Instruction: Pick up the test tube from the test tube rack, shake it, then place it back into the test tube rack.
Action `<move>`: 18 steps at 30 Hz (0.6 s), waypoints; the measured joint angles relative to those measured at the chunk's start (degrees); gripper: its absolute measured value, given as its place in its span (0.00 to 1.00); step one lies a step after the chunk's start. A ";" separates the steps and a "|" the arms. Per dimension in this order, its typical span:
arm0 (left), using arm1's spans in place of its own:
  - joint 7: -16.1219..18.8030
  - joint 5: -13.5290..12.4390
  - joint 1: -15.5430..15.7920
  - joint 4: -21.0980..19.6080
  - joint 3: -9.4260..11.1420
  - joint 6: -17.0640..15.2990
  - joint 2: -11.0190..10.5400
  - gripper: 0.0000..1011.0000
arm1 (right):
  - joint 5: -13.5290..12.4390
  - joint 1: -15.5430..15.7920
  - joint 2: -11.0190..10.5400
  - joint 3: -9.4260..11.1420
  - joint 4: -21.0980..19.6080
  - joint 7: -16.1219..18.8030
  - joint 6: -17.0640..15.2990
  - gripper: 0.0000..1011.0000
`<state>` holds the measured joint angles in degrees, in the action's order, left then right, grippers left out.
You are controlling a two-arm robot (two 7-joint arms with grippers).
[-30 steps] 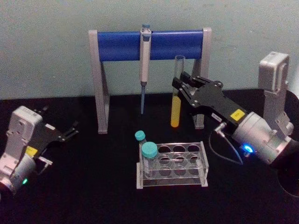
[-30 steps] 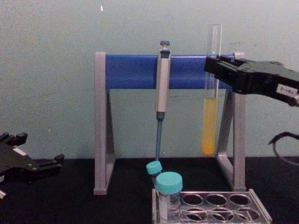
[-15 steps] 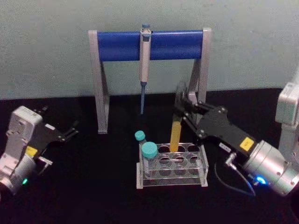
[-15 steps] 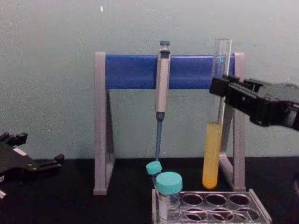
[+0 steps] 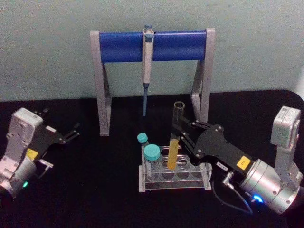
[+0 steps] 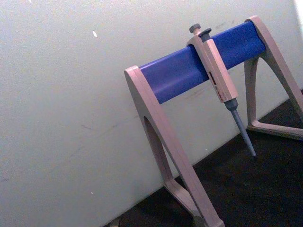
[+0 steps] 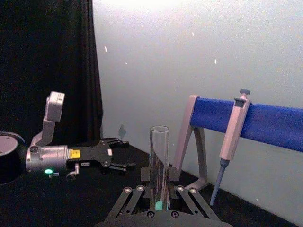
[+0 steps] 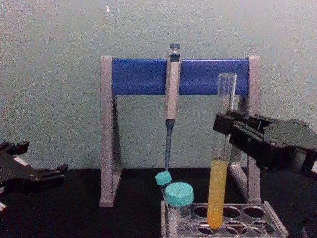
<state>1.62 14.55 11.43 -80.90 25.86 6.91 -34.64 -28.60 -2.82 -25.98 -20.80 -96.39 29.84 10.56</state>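
One test tube [image 5: 174, 138]: tall, clear, uncapped, with yellow liquid in its lower part. It leans slightly, and its lower end reaches one of the round holes of the test tube rack [image 5: 176, 179], just beside the capped tubes. How deep it sits cannot be told. In the chest view the test tube [image 8: 221, 148] rises well above the rack [image 8: 271, 221].

One test tube rack: low, translucent, with rows of round holes, on the black table [image 5: 95, 190] in front of the stand.

Two teal-capped tubes, both in the rack's left end: a larger one [image 5: 152, 156] upright in front and a smaller one [image 5: 142, 138] leaning behind it.

One pipette [image 5: 147, 57], hanging tip down from the middle of the crossbar.

One pipette stand [image 5: 118, 46], with grey legs and a blue crossbar, at the back of the table against the pale wall.

Two grippers:
- The right gripper [image 5: 180, 134] reaches in from the right with its fingers clamped on the test tube's clear upper part, above the liquid. From its own wrist the tube [image 7: 159, 161] stands upright between the linkages.
- The left gripper [image 5: 71, 133] is parked low at the table's left side, well apart from the rack, with its fingers apart and nothing between them.
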 joint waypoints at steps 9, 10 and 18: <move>0.00 0.00 0.00 0.00 0.00 0.00 0.00 0.99 | 0.56 -0.33 0.94 -0.12 1.85 -0.10 0.82 0.22; 0.00 0.00 0.00 0.00 0.00 0.00 0.00 0.99 | 0.60 -0.35 1.01 -0.12 1.97 -0.12 0.84 0.22; 0.00 0.00 0.00 0.00 0.00 0.00 0.00 0.99 | 0.90 -0.82 1.81 -0.10 3.27 -0.21 1.26 0.22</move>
<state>1.62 14.55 11.43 -80.90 25.86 6.91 -34.65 -27.69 -3.64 -24.17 -20.91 -93.13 29.63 11.82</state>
